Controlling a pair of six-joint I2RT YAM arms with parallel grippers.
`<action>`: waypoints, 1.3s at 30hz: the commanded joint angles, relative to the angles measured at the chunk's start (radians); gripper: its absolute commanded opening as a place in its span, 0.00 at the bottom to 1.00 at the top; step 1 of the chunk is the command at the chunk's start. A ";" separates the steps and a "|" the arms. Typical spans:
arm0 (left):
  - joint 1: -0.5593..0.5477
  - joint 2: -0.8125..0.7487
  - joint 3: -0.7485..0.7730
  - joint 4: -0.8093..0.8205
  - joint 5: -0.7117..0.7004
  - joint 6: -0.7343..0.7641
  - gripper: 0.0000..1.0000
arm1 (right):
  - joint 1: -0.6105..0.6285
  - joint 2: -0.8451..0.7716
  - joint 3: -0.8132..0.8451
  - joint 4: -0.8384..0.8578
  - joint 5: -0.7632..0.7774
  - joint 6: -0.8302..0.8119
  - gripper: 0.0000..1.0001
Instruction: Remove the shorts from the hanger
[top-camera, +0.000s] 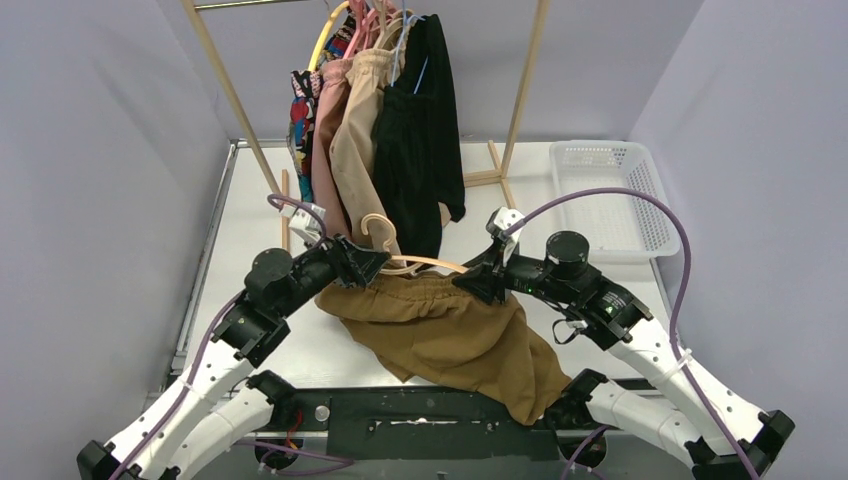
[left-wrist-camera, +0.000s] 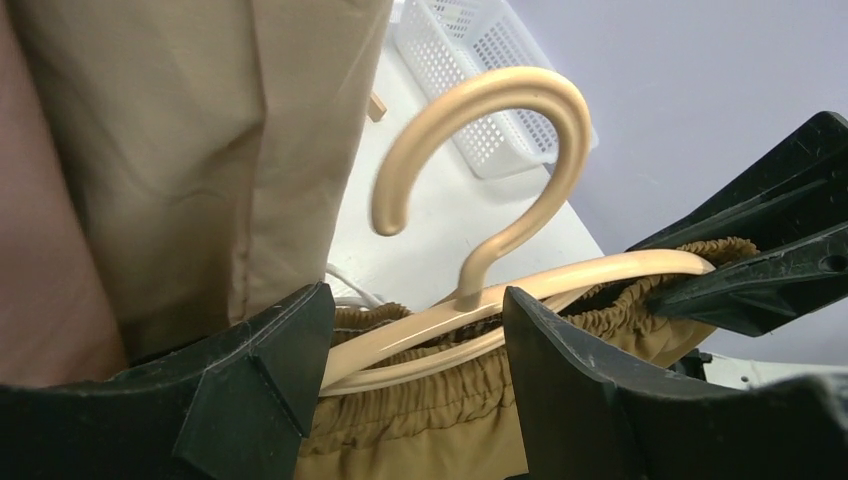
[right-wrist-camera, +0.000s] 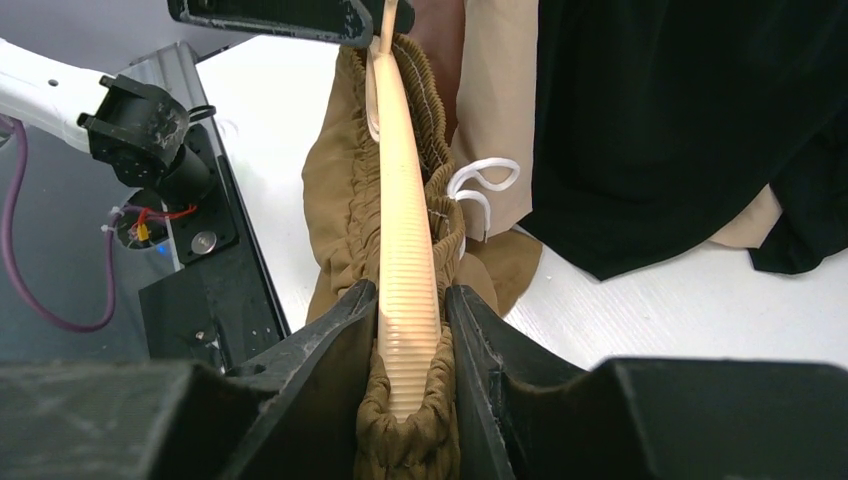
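On the table (top-camera: 250, 215), seen from above, a wooden rack (top-camera: 525, 90) stands at 12 o'clock with other shorts hanging on it, a black pair (top-camera: 420, 140) and a beige pair (top-camera: 355, 140) foremost. A white basket (top-camera: 605, 195) sits at 2 o'clock.

The brown shorts (top-camera: 450, 335) hang above the table at the centre and trail toward 5 o'clock over the near edge. Their waistband (right-wrist-camera: 350, 190) is stretched over a beige hanger (top-camera: 425, 263), which is off the rack and lies across, 9 to 3 o'clock.

The right gripper (right-wrist-camera: 410, 300) is clenched on the 3 o'clock tip of the hanger, with gathered waistband pinched in beside it. The left gripper (left-wrist-camera: 418, 310) is at the 9 o'clock side, just below the hook (left-wrist-camera: 520, 110). Its jaws stand apart with the hanger bar and waistband between them, not visibly squeezing.

The step in hand looks to be stripping the waistband off the hanger. The next move probably calls for one gripper to hold only the bar while the other takes cloth alone and draws it past the tip. The right grip, holding both together, would likely have to let go and retake first.
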 joint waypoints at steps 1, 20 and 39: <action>-0.094 0.038 0.064 0.107 -0.153 0.011 0.62 | 0.000 0.021 0.012 0.131 0.010 0.016 0.00; -0.320 0.157 0.080 0.068 -0.575 -0.050 0.15 | 0.000 -0.009 0.012 0.099 0.037 0.020 0.02; -0.320 0.059 0.082 -0.064 -0.771 0.012 0.00 | 0.000 -0.032 0.072 -0.056 0.219 0.053 0.67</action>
